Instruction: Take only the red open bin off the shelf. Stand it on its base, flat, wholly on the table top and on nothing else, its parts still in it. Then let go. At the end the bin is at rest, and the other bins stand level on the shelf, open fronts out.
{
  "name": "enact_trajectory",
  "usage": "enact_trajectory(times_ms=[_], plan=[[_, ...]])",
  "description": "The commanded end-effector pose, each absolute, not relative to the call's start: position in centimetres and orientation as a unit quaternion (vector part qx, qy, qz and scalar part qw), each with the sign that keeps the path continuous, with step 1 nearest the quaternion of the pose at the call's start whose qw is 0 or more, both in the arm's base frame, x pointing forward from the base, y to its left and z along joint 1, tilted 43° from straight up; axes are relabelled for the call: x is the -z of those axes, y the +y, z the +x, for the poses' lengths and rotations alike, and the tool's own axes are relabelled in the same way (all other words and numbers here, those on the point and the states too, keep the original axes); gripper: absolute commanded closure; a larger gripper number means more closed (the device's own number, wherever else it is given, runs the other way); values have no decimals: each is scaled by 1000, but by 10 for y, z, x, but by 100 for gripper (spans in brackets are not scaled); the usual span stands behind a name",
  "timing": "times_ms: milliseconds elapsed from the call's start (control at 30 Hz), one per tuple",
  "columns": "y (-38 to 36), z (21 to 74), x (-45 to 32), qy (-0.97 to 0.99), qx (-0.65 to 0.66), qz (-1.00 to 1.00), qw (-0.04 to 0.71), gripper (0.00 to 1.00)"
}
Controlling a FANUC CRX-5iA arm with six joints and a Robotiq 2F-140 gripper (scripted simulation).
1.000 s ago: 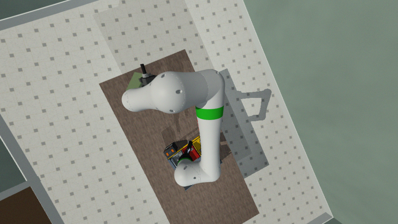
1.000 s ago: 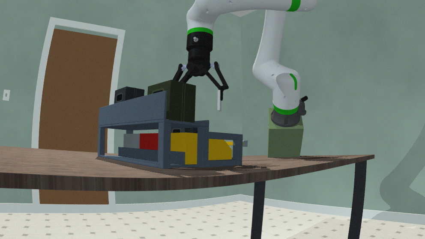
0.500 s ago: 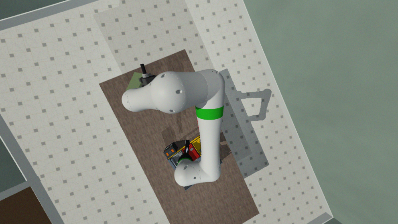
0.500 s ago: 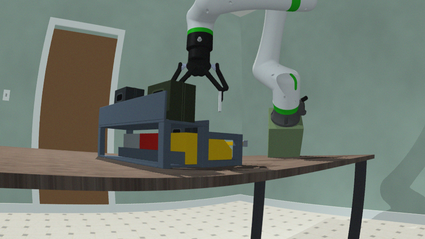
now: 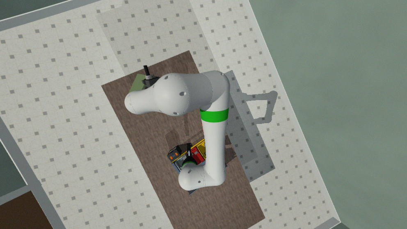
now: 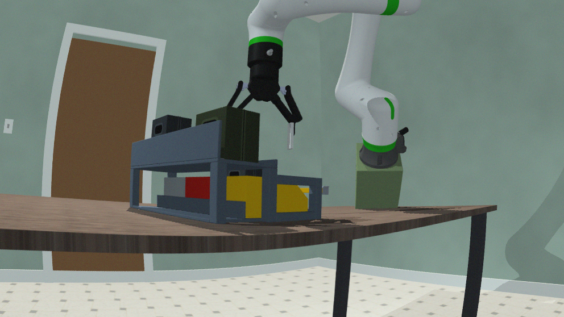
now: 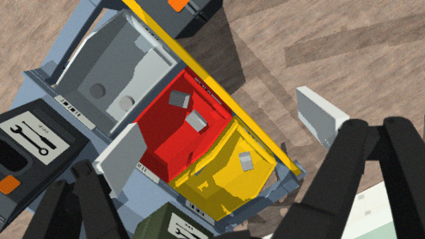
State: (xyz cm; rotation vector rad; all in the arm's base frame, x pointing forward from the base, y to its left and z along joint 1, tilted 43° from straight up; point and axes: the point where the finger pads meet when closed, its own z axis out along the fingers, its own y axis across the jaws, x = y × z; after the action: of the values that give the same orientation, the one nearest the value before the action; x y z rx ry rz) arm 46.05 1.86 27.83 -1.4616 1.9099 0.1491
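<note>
The red open bin sits on the lower level of the blue-grey shelf, between a grey bin and a yellow bin. Two small grey parts lie inside the red bin. My gripper is wide open and empty. It hangs above the shelf and points down over the red and yellow bins. One finger is hidden behind the dark green case in the side view.
A dark green case and a black case stand on the shelf's top level. Another dark case with orange latches sits past a yellow bar. The arm's green pedestal stands on the wooden table.
</note>
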Motion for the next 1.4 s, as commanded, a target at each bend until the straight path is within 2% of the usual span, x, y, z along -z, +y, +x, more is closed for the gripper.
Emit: enact_trajectory(times_ms=[0, 267, 667, 833, 1233, 1267, 1367], plan=[[18, 461, -278, 739, -58, -567, 359, 0], [18, 461, -278, 659, -11, -658, 363, 0], [18, 461, -278, 659, -11, -658, 363, 0], [18, 461, -278, 568, 36, -738, 362, 0], [18, 461, -278, 568, 36, -738, 362, 0], [18, 461, -278, 568, 36, -738, 362, 72], [18, 461, -278, 568, 36, -738, 362, 72]])
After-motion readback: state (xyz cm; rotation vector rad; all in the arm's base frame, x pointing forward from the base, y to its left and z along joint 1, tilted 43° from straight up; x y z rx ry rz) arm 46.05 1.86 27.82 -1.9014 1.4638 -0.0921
